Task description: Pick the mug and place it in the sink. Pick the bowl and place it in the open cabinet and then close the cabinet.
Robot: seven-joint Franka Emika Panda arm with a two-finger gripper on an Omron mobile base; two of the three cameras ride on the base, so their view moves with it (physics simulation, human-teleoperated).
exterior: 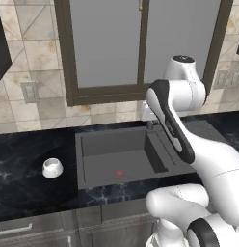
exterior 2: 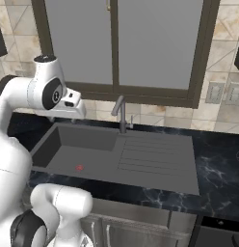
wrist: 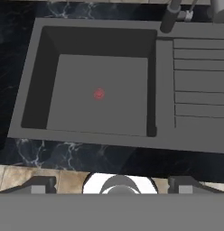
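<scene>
The small squat white mug [exterior: 52, 167] stood upright on the black marble tabletop [exterior: 25, 178], about midway between its front and back edges and well left of the dark grey rectangular recessed sink [exterior: 116, 159]. The hand [wrist: 112, 184] hovered above the sink's front rim, its dark fingertips [wrist: 39, 184] spread wide, released and grasping nothing.

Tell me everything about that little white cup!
The mug is a small, squat white cup with a greyish inside, smooth like ceramic. It stands upright with its open mouth up on the black marbled counter, left of the sink. Only the counter touches it; no handle can be made out.
</scene>
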